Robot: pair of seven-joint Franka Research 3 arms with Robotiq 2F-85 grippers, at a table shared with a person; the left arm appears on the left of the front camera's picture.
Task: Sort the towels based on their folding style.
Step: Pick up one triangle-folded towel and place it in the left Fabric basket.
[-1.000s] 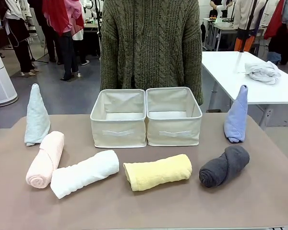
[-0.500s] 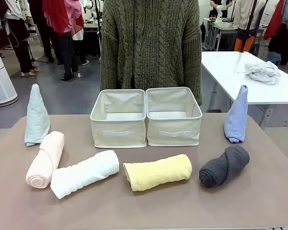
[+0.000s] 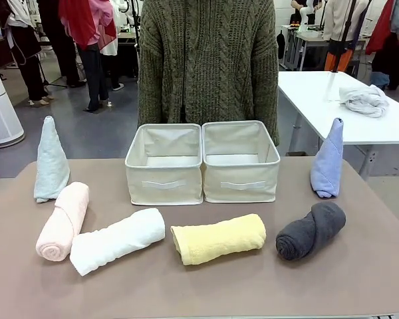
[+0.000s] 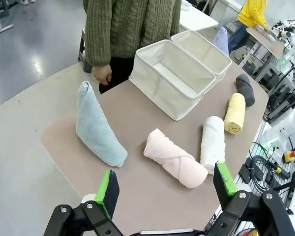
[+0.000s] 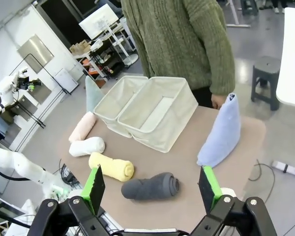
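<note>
With the left gripper [image 4: 166, 186] and the right gripper [image 5: 152, 184] both hanging wide open and empty, the pink roll [image 3: 63, 220], white roll [image 3: 118, 240], yellow roll [image 3: 218, 238] and grey roll [image 3: 310, 230] lay in front of the bins [image 3: 163, 166], the teal cone [image 3: 51, 163] and blue cone [image 3: 328, 163] flanking them, all soft, light, probably best pinched mid-body.

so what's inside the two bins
Both look empty: the left bin and the right bin show only bare beige lining. Their near walls hide a strip of each floor.
</note>
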